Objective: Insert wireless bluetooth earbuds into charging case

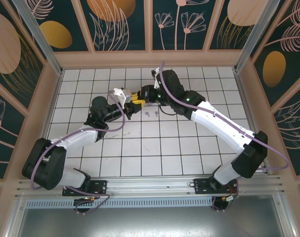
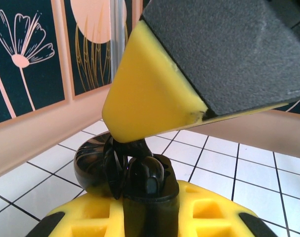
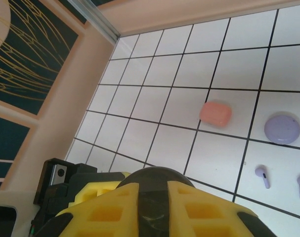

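- Your left claw [image 2: 150, 215] is closed tight on the black case [image 2: 93, 165], pinching its lower body between the yellow fingers
- Your right claw [image 3: 152, 210] has its fingers drawn narrow with something dark in the gap, and you cannot tell whether it grips anything
- In the left wrist view, one of the right claw's yellow fingertips [image 2: 140, 98] comes down from above and touches the dark parts at the case's mouth
- The black case stands upright in the grip with its mouth up and its lid swung open, leaning back to the left in that view
- Glossy black shapes fill the mouth, too dark for you to say whether an earbud sits there
- From above, the two claws meet tip to tip over the far half of the table [image 1: 154, 148]
- The two lavender earbuds [image 3: 262, 176] lie loose on the tiles just beside the claws, toward your right, near each other but apart
- In the right wrist view, each earbud's long axis runs roughly top to bottom, bud end toward the lavender case [image 3: 282, 128] and stem toward the bottom edge, the pair nearly parallel
- The lavender case lies closed on the tiles near the earbuds
- The salmon case [image 3: 215, 114] lies closed near the lavender case, not touching it
- What either closed case holds is hidden from you
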### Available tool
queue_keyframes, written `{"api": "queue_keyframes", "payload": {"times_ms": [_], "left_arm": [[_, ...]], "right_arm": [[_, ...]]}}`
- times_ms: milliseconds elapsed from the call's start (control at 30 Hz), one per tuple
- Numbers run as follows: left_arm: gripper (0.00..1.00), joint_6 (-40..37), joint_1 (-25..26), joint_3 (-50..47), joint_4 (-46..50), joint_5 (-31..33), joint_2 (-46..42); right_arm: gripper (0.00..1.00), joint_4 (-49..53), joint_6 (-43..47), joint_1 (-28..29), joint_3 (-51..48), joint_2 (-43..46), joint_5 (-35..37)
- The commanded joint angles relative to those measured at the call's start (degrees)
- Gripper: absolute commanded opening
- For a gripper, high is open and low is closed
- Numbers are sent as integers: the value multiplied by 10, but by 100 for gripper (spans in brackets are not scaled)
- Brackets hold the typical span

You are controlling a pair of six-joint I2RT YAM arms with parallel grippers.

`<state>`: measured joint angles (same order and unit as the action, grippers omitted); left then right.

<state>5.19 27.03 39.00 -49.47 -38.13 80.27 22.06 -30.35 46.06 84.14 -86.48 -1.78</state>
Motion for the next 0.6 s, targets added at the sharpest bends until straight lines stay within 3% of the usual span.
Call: {"api": "queue_keyframes", "payload": {"times_ms": [0,567], "left_arm": [[0,-7,7,2,-57,-21,-2],[0,0,7,3,-75,-17,1]], "right_arm": [[17,6,1,-1,-18,-11,-8],[10,-105,-88,-31,-89,88,-29]]}}
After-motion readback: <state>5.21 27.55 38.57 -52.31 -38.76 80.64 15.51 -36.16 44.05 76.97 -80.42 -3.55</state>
